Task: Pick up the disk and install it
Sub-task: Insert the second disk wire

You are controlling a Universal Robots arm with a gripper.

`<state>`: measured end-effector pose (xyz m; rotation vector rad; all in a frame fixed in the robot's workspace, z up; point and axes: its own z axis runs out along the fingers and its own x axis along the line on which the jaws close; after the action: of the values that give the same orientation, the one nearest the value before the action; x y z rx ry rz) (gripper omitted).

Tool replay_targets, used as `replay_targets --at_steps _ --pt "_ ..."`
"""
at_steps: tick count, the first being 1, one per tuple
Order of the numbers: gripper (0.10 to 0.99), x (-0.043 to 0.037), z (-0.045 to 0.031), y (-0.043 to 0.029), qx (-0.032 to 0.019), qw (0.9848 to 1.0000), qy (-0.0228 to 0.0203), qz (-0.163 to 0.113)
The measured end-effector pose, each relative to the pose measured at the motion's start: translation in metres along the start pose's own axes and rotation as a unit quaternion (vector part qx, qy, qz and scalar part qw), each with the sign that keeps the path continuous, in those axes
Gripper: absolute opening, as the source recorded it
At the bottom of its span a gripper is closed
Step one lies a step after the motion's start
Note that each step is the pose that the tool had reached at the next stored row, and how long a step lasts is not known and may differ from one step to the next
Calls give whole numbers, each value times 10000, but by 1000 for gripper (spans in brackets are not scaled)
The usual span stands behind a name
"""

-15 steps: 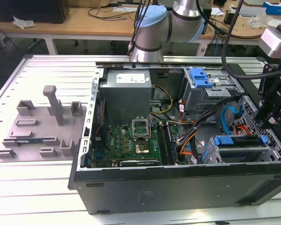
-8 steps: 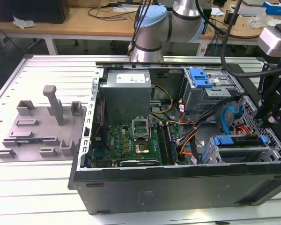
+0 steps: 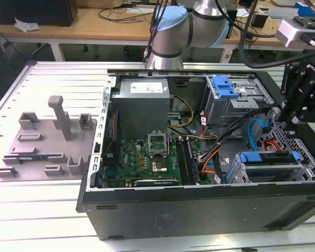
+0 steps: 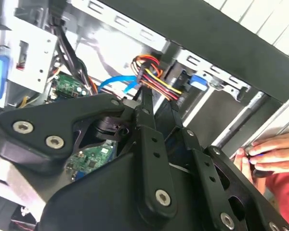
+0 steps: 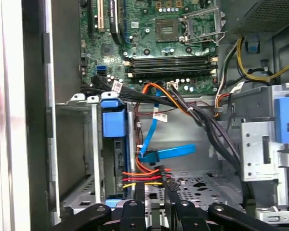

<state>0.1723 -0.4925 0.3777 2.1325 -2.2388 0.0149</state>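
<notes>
In the exterior view the disk [image 3: 268,157] sits seated in its drive cage [image 3: 304,173], long axis across the case [image 3: 199,210], just below my gripper [image 3: 293,125], whose partly open fingers hold nothing.

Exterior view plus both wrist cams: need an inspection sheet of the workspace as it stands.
Surface: slotted metal table with an open computer case on it.
Job's things: disk sits in the drive cage inside the case, its blue bracket showing; nothing grips it.
Clutter: grey tray with upright posts on the table, at the exterior view's left of the case.
Grippers: gripper hangs above the case beside the drive cage, just above the power wires.
Cables: blue data cable and red-orange-yellow power wires lie loose next to the cage.
Surroundings: a person's hand by the case edge; workbenches behind.
</notes>
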Motion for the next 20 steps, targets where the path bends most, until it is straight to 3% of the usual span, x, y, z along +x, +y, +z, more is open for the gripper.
replay_targets --at_steps 10,13,16,20 --pt "306 -9 3 147 33 10000 8 -80" --pt "306 -4 6 245 36 9999 9 -121" --pt "306 1 7 263 38 9999 9 -135" --pt "306 18 8 276 36 9999 -44 -149"
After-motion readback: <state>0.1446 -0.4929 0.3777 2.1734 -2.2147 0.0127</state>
